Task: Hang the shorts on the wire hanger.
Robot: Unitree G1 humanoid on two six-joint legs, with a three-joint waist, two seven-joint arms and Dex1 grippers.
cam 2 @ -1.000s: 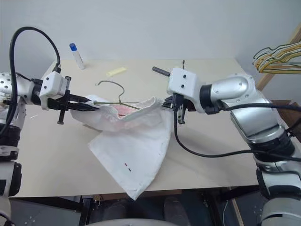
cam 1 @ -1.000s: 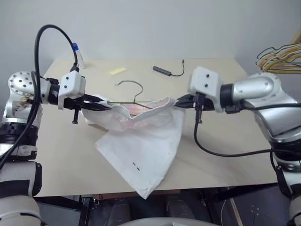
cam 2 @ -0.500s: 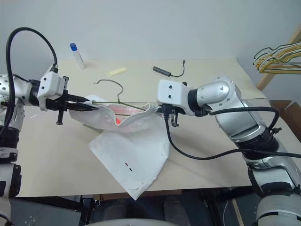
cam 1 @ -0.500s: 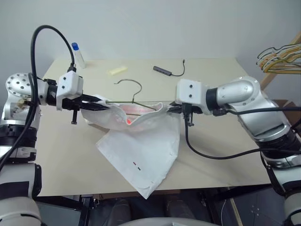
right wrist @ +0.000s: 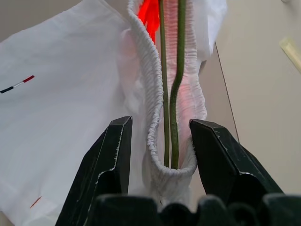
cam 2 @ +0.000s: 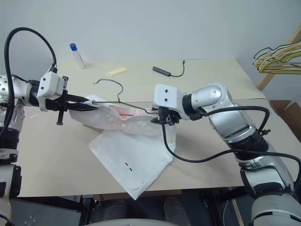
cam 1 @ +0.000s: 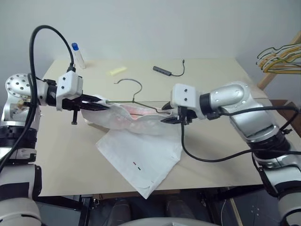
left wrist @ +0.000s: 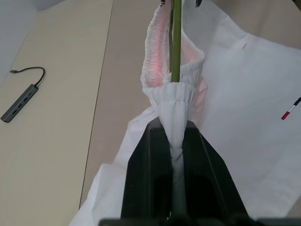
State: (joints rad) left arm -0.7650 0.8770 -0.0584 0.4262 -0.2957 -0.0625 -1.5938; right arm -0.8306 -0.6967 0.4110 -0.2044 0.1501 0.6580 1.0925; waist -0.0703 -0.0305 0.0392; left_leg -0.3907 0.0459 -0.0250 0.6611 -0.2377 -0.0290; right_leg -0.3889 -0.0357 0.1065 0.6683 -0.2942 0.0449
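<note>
Right gripper [right wrist: 160, 141] now parted, fingers astride waistband end, grip released; 1 s ago it pinched shorts [cam 1: 141, 150]. Left gripper [left wrist: 171, 155] clamps other waistband end and wire hanger [cam 1: 131, 96]. Waistband threaded on hanger above table [cam 1: 211, 75]; hanging looks nearly done

bare desk [cam 1: 221, 155] to the right of the shorts [cam 1: 141, 155]. at the far edge, well apart: bottle [cam 1: 78, 55], yellow slip [cam 1: 117, 71], usb hub [cam 1: 162, 70]. hanger bunch [cam 1: 281, 59] off the desk's right corner.
</note>
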